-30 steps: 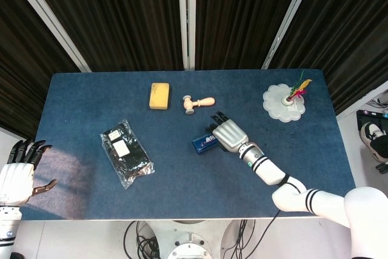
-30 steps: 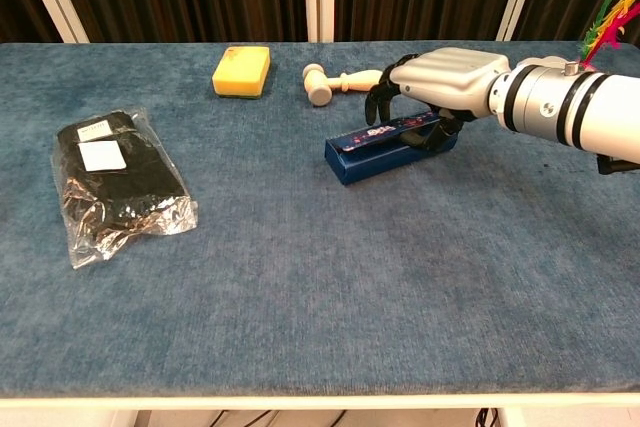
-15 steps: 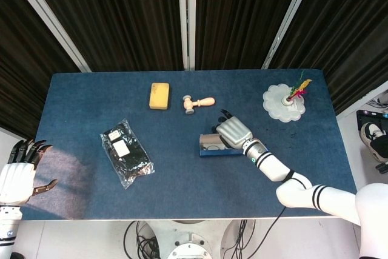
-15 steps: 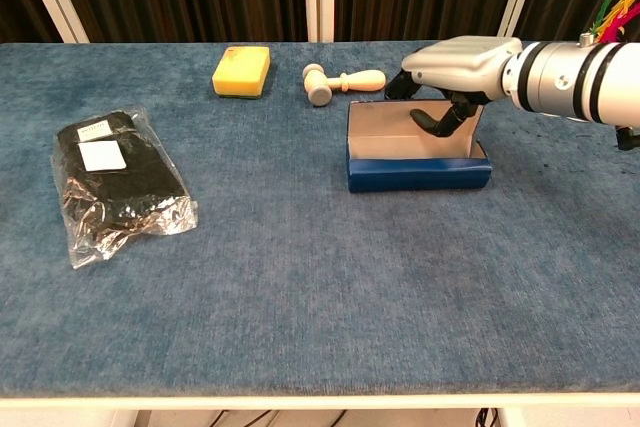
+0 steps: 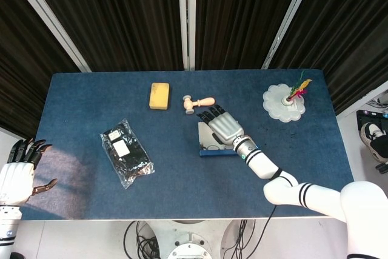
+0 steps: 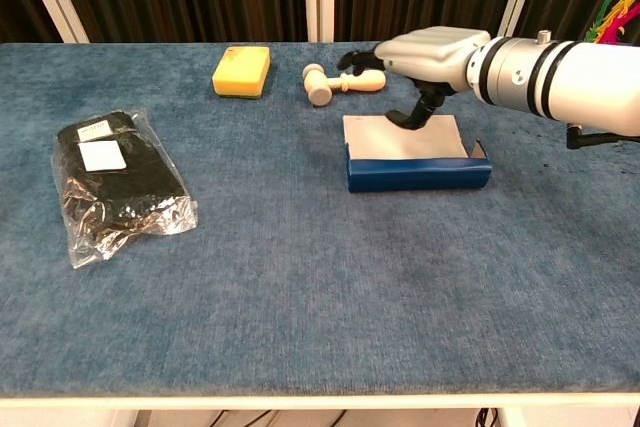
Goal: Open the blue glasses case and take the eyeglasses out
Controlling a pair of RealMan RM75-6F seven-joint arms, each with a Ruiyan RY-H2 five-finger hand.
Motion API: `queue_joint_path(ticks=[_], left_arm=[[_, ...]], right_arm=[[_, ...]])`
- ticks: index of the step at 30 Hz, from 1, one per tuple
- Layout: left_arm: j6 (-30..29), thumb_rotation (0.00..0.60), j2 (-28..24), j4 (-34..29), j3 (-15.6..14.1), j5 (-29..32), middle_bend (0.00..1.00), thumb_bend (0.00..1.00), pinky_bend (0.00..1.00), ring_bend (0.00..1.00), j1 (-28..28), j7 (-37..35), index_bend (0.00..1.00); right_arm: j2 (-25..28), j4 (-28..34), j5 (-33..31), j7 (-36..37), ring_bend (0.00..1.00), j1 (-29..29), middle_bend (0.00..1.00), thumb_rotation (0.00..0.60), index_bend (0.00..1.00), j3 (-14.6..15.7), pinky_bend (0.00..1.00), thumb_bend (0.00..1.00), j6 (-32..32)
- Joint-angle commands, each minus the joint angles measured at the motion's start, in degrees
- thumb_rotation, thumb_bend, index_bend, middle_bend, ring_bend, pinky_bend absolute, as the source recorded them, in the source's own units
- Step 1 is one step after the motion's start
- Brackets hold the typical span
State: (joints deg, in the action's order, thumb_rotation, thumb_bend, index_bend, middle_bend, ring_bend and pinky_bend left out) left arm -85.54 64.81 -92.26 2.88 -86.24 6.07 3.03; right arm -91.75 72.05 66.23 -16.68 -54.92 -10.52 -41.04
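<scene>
Right hand: silver-grey shell over the back, black fingers. Wrist and forearm glossy white, ringed with black bands; a metal collar sits at the wrist. Left hand: white back, black fingers, bronze-tinted thumb tip.

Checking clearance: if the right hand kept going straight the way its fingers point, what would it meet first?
Probably the small wooden mallet, lying just beyond the right hand, which is above the open blue glasses case; the hand may pass above it, height unclear.
</scene>
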Motion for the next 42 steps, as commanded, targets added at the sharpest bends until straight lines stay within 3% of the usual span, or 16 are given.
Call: queue_joint_path(ticks=[1, 7, 13, 19, 27, 31, 36, 42], left_arm=[[0.04, 0.6, 0.08, 0.0, 0.01, -0.12, 0.12, 0.07, 0.0, 0.02, 0.09, 0.09, 0.21], [-0.07, 0.6, 0.21, -0.07, -0.03, -0.54, 0.12, 0.07, 0.0, 0.02, 0.23, 0.28, 0.21], [-0.48, 0.6, 0.33, 0.07, -0.2, -0.58, 0.12, 0.07, 0.0, 0.02, -0.1, 0.05, 0.21], [-0.82, 0.6, 0.6, 0.43, -0.32, -0.65, 0.12, 0.07, 0.0, 0.02, -0.36, -0.33, 0.21], [-1.32, 0.6, 0.99, 1.0, -0.53, -1.02, 0.12, 0.07, 0.0, 0.02, -0.68, -0.83, 0.21], [-1.37, 0.6, 1.09, 0.9, -0.46, -1.35, 0.12, 0.07, 0.0, 0.02, -0.53, -0.71, 0.21], [-1.27, 0.6, 0.92, 0.28, -0.29, -1.6, 0.12, 0.07, 0.0, 0.02, -0.22, -0.14, 0.21], [-1.22, 0.6, 0.68, -0.32, -0.24, -1.8, 0.12, 0.07, 0.0, 0.02, -0.04, 0.5, 0.21]], right_arm=[[3.26, 7.58, 7.1, 5.72, 0.0, 1.24, 0.22, 0.6, 0.02, 1.34, 0.0, 0.49, -2.38], [2.73, 9.84, 12.05, 7.9, 0.0, 1.01, 0.27, 0.6, 0.05, 4.17, 0.0, 0.54, -1.71], [-0.28, 6.91, 11.5, 6.76, 0.0, 0.47, 0.27, 0.6, 0.05, 5.17, 0.0, 0.55, -0.16], [0.1, 6.78, 11.52, 4.88, 0.0, 1.17, 0.29, 0.6, 0.06, 6.45, 0.0, 0.57, -0.51], [7.55, 11.86, 9.98, -0.68, 0.0, 7.57, 0.31, 0.6, 0.07, 11.15, 0.0, 0.58, -5.71], [10.84, 14.21, 11.67, 1.05, 0.0, 10.88, 0.3, 0.6, 0.07, 12.54, 0.0, 0.58, -9.86], [14.97, 16.44, 12.43, 6.14, 0.0, 14.89, 0.24, 0.6, 0.07, 11.96, 0.0, 0.58, -15.65], [19.71, 17.17, 5.26, 7.98, 0.0, 18.58, 0.24, 0.6, 0.01, 9.95, 0.0, 0.61, -16.96]])
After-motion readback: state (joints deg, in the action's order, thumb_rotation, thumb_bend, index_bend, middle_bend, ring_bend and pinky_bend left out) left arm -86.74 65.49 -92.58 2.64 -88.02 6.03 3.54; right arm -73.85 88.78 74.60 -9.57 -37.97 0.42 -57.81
